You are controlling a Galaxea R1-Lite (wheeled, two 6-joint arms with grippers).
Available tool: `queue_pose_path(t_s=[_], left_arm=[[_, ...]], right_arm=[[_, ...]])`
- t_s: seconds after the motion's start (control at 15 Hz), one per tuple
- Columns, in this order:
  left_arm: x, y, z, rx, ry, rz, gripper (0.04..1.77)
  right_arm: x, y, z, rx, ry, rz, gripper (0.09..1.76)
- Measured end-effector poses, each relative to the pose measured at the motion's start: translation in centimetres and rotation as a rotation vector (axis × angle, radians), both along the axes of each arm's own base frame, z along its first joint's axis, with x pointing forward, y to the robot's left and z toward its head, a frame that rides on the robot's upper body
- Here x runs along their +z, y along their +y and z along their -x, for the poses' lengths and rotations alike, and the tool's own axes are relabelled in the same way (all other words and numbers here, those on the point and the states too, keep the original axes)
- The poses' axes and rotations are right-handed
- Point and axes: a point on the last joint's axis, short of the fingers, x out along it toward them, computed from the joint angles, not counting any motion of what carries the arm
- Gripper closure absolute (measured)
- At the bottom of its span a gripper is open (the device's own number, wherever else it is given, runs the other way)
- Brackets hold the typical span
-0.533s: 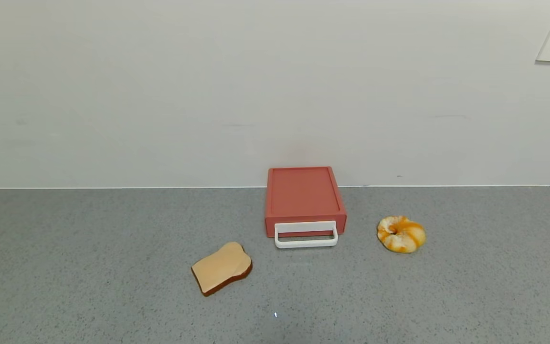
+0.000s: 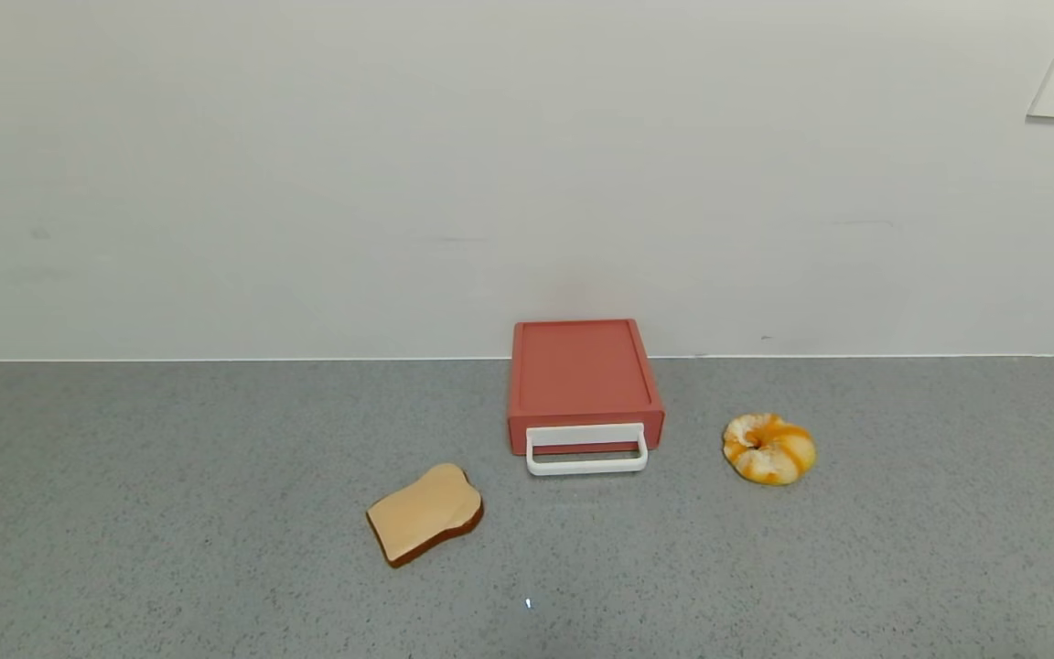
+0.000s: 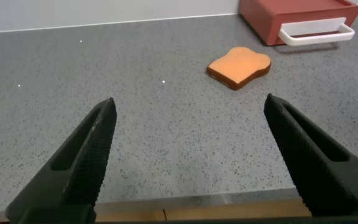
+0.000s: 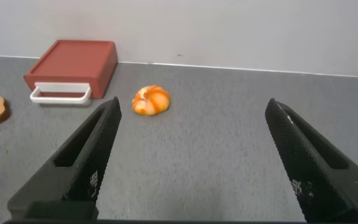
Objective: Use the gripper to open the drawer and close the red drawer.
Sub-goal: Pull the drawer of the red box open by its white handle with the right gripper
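Head view shows neither arm; both wrist views show each held over the grey worktop, left hand and right hand spread apart, empty. Red drawer sits shut against the wall, white handle forward.

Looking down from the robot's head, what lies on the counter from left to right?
Bread slice → red drawer with its white handle → round pastry.
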Motion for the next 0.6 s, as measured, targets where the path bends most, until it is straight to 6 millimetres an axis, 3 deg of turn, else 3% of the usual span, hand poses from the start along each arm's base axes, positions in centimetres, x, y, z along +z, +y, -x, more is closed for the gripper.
queue_pose_path(t_s=[0.33, 0.6], left_arm=[[0.0, 0.0, 0.0, 0.001, -0.003, 0.000, 0.09], [0.0, 0.0, 0.0, 0.002, -0.003, 0.000, 0.09]], right_arm=[[6.8, 0.3, -5.8, 0.089, 0.115, -0.001, 0.14], [9.3, 0.9, -13.2, 0.199, 0.277, -0.011, 0.14]])
